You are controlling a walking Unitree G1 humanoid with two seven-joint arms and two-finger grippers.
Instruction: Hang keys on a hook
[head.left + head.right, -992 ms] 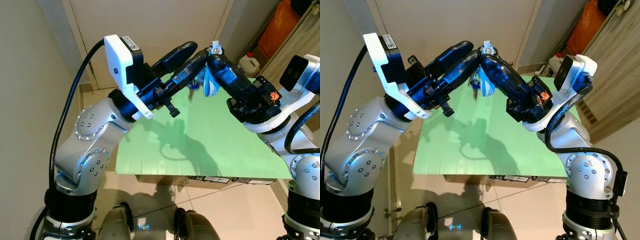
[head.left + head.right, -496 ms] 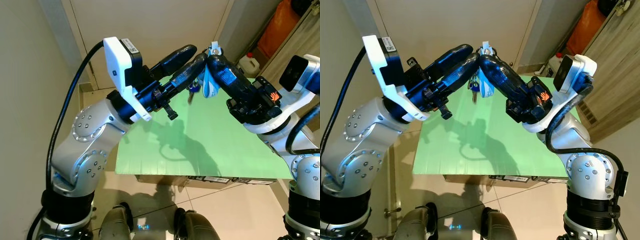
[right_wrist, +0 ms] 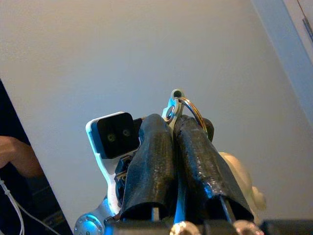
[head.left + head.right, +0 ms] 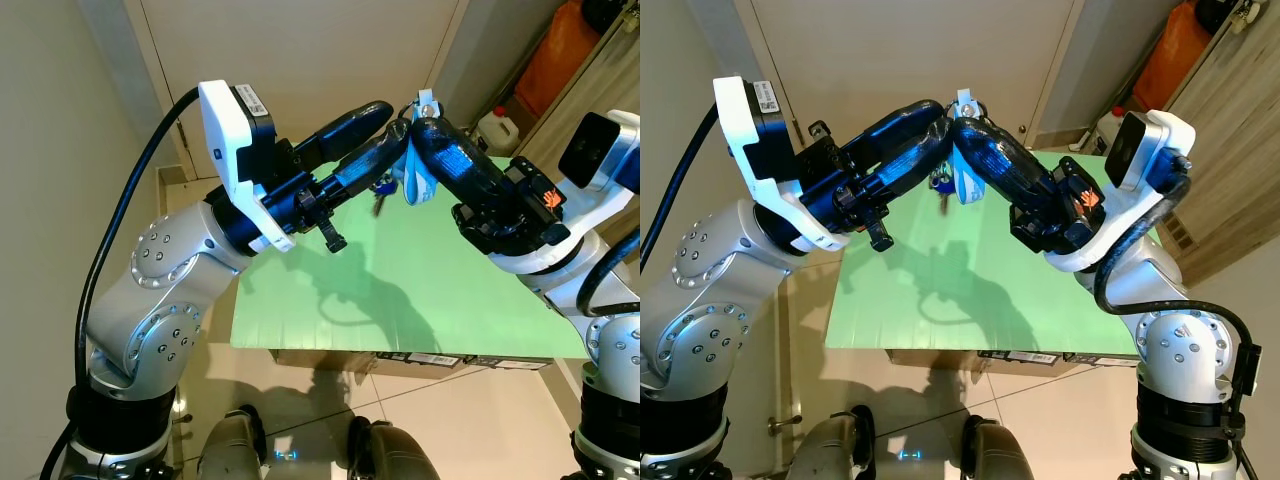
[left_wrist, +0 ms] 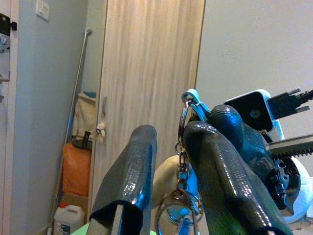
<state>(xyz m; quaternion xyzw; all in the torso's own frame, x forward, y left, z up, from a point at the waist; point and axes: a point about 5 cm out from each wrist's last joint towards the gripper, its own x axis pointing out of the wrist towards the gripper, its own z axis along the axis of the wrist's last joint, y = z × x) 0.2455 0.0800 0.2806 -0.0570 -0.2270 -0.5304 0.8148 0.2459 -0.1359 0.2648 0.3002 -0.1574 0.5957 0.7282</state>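
From the left eye view, both arms are raised above the green table [image 4: 420, 290], their black fingers meeting over its far middle part: the right gripper [image 4: 418, 122] is clenched on the keys [image 4: 410, 168], whose blue-and-white fob hangs just below the fingertips with a small dark key dangling beside it, and the left gripper [image 4: 388, 118] has its two fingers spread, the nearer one touching the bunch. A white jug [image 4: 497, 128] stands on the floor at the far right, beside an orange bag [image 4: 563, 52]. The right eye view shows the same meeting of fingertips, the keys hanging between the two grippers and well clear of the tabletop; no hook can be made out in either head view. In the left wrist view the left gripper's fingers are parted, and the key ring with its short chain and blue fob sits right against one of them, with the right arm's white wrist camera [image 5: 254, 111] behind and a wooden door [image 5: 146, 73] beyond. In the right wrist view the right gripper's fingers are pressed together on the ring, whose white tab and metal loop stick out past the tips. As a judgement, the keys are lifted and look to be passing from one gripper to the other; finding the hook and hanging them is all still left.
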